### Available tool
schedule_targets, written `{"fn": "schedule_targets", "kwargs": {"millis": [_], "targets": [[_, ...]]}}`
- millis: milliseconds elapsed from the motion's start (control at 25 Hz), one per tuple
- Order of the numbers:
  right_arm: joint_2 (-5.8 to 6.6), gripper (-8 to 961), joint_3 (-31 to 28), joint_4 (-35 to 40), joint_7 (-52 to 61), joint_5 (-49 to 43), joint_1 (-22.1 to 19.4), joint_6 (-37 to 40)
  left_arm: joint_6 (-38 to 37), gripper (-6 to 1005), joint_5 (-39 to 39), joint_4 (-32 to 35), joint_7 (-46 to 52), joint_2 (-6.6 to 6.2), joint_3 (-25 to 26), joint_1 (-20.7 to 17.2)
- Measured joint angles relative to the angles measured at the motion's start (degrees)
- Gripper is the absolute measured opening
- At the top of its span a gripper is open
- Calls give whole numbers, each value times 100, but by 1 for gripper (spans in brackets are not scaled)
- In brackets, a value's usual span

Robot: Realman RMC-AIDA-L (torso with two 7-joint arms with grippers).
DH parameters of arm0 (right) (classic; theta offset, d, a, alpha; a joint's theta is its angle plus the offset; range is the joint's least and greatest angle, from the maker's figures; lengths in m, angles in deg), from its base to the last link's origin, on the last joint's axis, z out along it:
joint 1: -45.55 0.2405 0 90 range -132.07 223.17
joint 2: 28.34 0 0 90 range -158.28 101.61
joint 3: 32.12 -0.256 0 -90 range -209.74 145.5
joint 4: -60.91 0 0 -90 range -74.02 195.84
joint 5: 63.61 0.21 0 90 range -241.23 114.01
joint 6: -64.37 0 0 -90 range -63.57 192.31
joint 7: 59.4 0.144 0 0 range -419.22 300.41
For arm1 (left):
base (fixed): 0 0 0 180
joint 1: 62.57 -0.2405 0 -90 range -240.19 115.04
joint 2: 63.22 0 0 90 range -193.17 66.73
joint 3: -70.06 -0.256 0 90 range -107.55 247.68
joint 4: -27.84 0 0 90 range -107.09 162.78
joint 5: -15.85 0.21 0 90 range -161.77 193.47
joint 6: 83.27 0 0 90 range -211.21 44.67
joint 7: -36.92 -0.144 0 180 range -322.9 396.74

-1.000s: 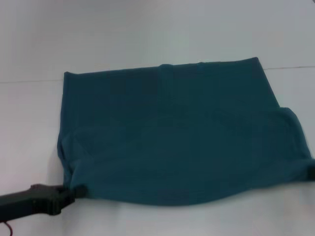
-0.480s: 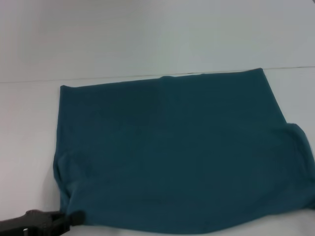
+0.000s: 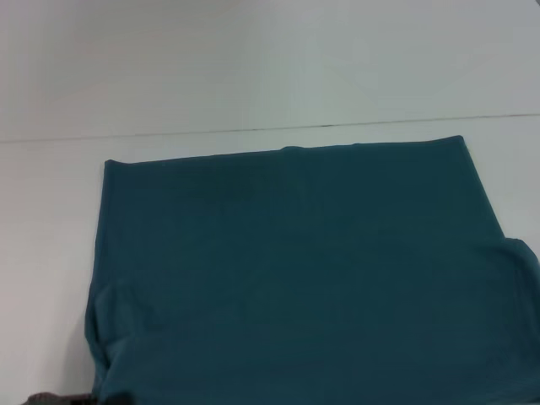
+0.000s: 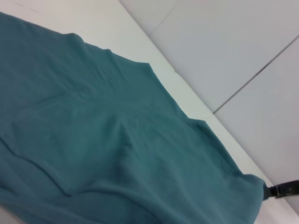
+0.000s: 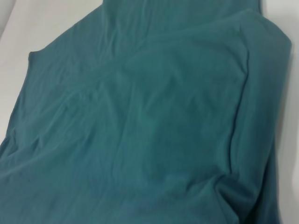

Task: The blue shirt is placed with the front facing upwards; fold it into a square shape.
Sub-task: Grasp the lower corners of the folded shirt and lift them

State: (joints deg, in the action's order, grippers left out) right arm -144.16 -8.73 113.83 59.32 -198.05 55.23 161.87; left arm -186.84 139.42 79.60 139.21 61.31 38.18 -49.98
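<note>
The blue shirt (image 3: 295, 270) lies on the white table (image 3: 51, 219) as a wide teal rectangle, plain side up, with no print showing. Its near edge runs off the bottom of the head view. My left gripper (image 3: 101, 399) shows only as a dark sliver at the shirt's near left corner, shut on the cloth. In the left wrist view my right gripper (image 4: 273, 190) is a dark tip at the near right corner of the shirt (image 4: 117, 140), which is drawn to a point in its grip. The right wrist view shows creased shirt (image 5: 140, 121) with white table at its edges.
A thin seam (image 3: 253, 131) crosses the white surface just beyond the shirt's far edge. Bare white table (image 3: 270, 59) lies beyond it and along the shirt's left side.
The shirt has slid toward me, both near corners held. Its far edge has come nearer, and the left gripper has nearly left the bottom of the head view.
</note>
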Motion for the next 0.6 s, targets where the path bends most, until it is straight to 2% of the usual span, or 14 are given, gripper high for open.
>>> {"fn": "schedule_targets", "kwargs": {"millis": [360, 600], "targets": [[-1, 41, -115, -1, -19, -10, -109, 210, -177, 26, 78, -1, -42, 10, 22, -160], [-1, 42, -112, -1, -66, -22, -260, 314, -441, 26, 121, 50, -82, 10, 225, -267]]}}
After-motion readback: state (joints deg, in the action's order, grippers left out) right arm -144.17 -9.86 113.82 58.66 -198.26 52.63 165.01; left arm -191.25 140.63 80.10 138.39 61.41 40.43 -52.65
